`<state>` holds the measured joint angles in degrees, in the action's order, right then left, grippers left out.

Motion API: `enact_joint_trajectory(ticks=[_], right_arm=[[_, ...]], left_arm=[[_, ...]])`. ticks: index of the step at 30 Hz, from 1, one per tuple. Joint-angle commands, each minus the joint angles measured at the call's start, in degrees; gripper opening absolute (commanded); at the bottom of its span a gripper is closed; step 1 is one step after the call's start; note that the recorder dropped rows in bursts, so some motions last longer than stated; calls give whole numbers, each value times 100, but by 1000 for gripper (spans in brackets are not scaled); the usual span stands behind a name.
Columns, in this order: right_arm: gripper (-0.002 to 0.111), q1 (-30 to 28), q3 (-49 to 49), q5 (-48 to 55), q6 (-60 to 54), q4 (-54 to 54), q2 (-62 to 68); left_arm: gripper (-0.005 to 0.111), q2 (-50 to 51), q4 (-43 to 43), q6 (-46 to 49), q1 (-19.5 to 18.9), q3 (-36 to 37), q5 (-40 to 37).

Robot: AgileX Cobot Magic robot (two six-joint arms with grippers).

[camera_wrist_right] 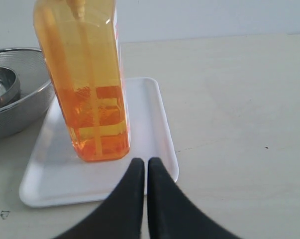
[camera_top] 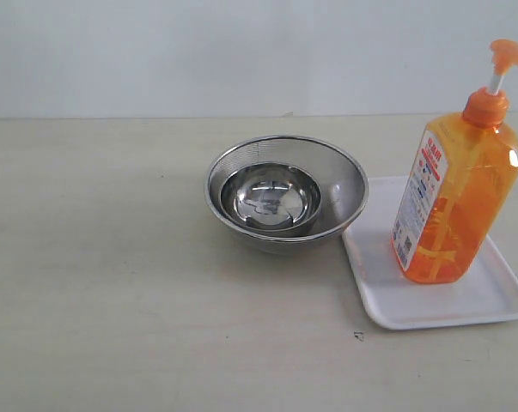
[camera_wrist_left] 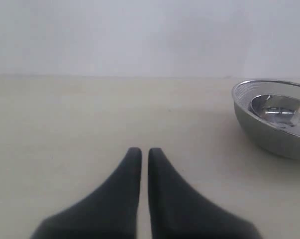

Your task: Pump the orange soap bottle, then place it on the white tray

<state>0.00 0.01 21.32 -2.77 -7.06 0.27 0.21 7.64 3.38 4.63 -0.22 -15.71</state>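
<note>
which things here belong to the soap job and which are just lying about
Part of the job:
- flat rectangular white plastic tray
- tall translucent orange plastic soap bottle, upright on that tray

Just lying about:
- round steel mesh bowl, beside the tray
- smaller shiny steel bowl, nested inside the mesh one

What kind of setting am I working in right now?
Probably a staged test bench, not a real kitchen: a plain beige table against a blank white wall, with only a few props, an orange soap bottle standing on a white tray beside nested steel bowls.
</note>
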Motion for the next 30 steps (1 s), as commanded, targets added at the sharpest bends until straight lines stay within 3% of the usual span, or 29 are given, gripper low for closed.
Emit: enact_joint_trajectory(ticks=[1, 8, 12, 19, 30], right_arm=[[0, 0, -1, -86, -27, 14, -27], [0, 0, -1, -86, -27, 14, -27], [0, 0, -1, -86, -27, 14, -27], [0, 0, -1, -86, -27, 14, -27], [0, 0, -1, -86, -27, 14, -27]], left_arm=[[5, -21, -553, -876, -2, 22, -109], [5, -21, -1196, -764, -2, 22, -109], [5, -21, -1039, -768, -2, 22, -109], [5, -21, -548, 22, -2, 22, -98], [5, -21, -541, -159, -2, 22, -98]])
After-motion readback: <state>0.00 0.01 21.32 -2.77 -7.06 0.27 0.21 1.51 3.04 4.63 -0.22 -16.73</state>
